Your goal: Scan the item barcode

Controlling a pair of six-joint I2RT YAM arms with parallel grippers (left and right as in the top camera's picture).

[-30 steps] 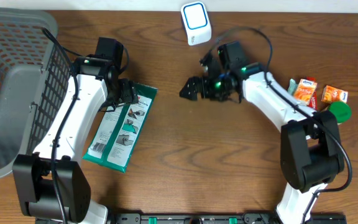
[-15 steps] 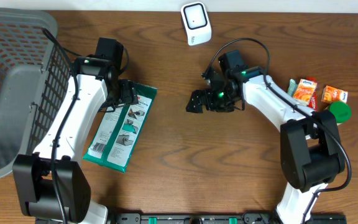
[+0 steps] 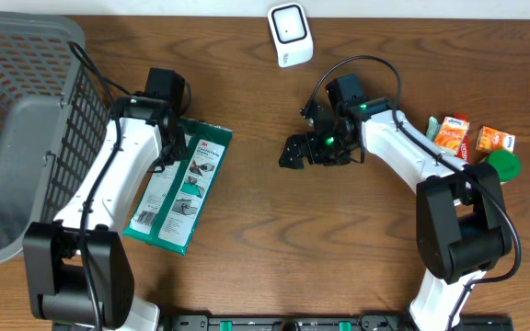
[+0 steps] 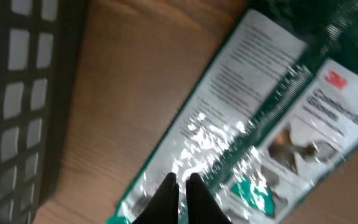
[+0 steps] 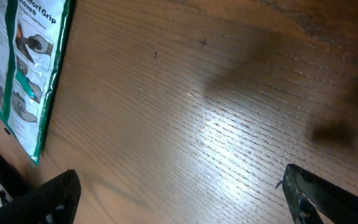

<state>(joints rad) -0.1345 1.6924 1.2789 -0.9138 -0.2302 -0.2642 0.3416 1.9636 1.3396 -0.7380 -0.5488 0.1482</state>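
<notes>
Black fingertips of the left tool are closed in the air above the green-and-white pack. None of its crinkled film is caught between them. The pack lies flat and slanted on the wooden tabletop, with its upper end under that tool. A strip of bare wood separates its left edge from the dark rim of the grey mesh basket.

The right tool hangs with its fingers spread wide, nothing between them, above bare wood. An open stretch of wood lies between it and the pack's right edge. The white scanner stands near the far edge, well apart from the pack. Two orange boxes and a green lid are clustered by the right arm.
</notes>
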